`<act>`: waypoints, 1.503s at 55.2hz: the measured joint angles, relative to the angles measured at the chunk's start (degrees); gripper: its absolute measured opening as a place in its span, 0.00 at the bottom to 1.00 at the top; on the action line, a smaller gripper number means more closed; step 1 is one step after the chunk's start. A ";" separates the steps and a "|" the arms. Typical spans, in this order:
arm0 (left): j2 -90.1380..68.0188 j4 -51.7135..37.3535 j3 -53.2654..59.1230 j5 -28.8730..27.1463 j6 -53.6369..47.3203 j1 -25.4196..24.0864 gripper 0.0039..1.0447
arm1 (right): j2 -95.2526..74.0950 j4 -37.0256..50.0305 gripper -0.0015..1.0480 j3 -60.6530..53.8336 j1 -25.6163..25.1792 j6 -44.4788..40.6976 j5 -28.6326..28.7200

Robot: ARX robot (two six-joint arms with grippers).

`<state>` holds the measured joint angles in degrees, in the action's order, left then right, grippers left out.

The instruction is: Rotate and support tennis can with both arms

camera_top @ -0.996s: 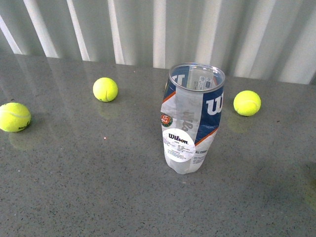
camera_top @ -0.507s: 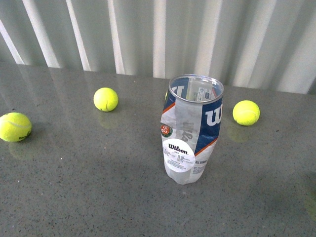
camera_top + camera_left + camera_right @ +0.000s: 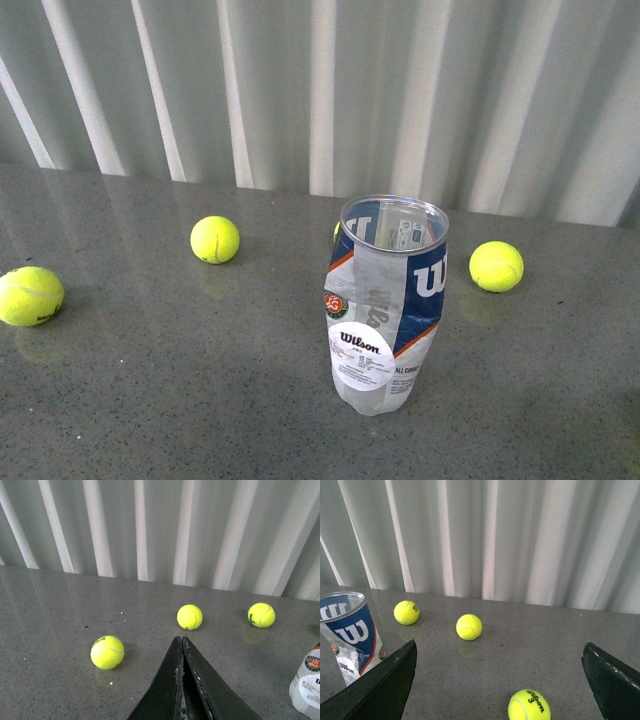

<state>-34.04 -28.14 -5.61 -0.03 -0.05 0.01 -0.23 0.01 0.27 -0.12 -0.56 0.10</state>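
The tennis can point(image 3: 385, 300) stands upright on the grey table, open metal rim up, its clear lower wall crumpled. Neither arm shows in the front view. In the left wrist view my left gripper point(image 3: 180, 639) is shut with nothing in it, its tips pressed together above the table. There the can point(image 3: 307, 685) is only a sliver at the picture's edge, well apart from the tips. My right gripper point(image 3: 500, 645) is open wide, one finger point(image 3: 395, 680) close beside the can point(image 3: 352, 635) without touching it.
Yellow tennis balls lie on the table point(image 3: 150, 400): one point(image 3: 215, 239) left of the can, one point(image 3: 30, 296) far left, one point(image 3: 496, 266) to its right. Another ball point(image 3: 529, 705) lies between the right gripper's fingers. A ribbed white wall point(image 3: 320, 90) backs the table.
In the front view the can and balls have slid down the picture and more of the wall shows. They keep their places relative to each other.
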 joint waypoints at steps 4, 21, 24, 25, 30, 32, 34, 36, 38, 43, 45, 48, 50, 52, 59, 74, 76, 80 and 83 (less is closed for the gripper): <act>1.86 1.05 0.85 0.00 0.00 0.00 0.03 | 0.00 0.02 0.93 0.00 0.00 0.00 -0.02; 9.77 6.38 3.23 0.00 0.00 0.00 0.03 | 0.00 0.00 0.93 0.00 0.00 0.00 -0.02; 10.71 6.93 3.69 0.02 0.02 0.00 0.03 | 0.00 0.02 0.93 0.00 0.00 0.00 -0.02; 10.88 6.32 4.17 0.02 0.02 0.00 0.03 | 0.00 0.02 0.93 0.00 0.00 0.00 -0.02; 12.20 6.43 4.24 0.02 0.11 0.00 0.03 | 0.00 0.02 0.93 0.00 0.00 0.00 -0.02; 13.14 7.17 4.24 0.02 0.13 0.00 0.03 | 0.00 0.00 0.93 0.00 0.00 0.00 -0.02; 14.21 8.09 4.24 0.00 0.13 0.00 0.03 | 0.00 0.00 0.93 0.00 0.00 0.00 -0.02; 15.39 9.18 4.24 0.00 0.13 0.00 0.03 | 0.00 0.02 0.93 0.00 0.00 0.00 -0.02; 16.68 10.51 4.24 0.00 0.13 0.00 0.03 | 0.00 0.00 0.93 0.00 0.00 0.00 -0.02; 19.06 12.96 4.24 0.00 0.13 0.00 0.03 | 0.00 0.02 0.93 0.00 0.00 0.00 -0.02; 19.61 13.46 4.24 0.00 0.13 0.00 0.03 | 0.00 0.02 0.93 0.00 0.00 0.00 -0.02; 20.65 14.45 4.24 0.00 0.13 0.00 0.03 | 0.00 0.02 0.93 0.00 0.00 0.00 0.00; 21.14 14.95 4.24 0.00 0.13 0.00 0.03 | 0.00 0.00 0.93 0.00 0.00 0.00 -0.02; 21.55 15.45 4.24 0.00 0.13 0.00 0.03 | 0.00 0.00 0.93 0.00 0.00 0.00 -0.02; 23.30 17.14 4.24 0.00 0.13 0.00 0.03 | 0.00 0.02 0.93 0.00 0.00 0.00 -0.02; 33.81 27.85 4.22 0.02 0.15 0.00 0.03 | 0.00 0.02 0.93 0.00 0.00 0.00 0.00; 33.81 27.91 4.22 0.00 0.15 0.00 0.03 | 0.00 0.02 0.93 0.00 0.00 0.00 0.00; 33.81 28.02 4.22 0.02 0.15 0.00 0.03 | 0.00 0.00 0.93 0.00 0.00 0.00 0.00; 33.81 28.02 4.22 0.02 0.15 0.00 0.03 | 0.00 0.00 0.93 0.00 0.00 0.00 -0.02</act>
<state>-0.23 -0.12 -1.39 -0.01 0.10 0.01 -0.23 0.01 0.27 -0.12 -0.56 0.08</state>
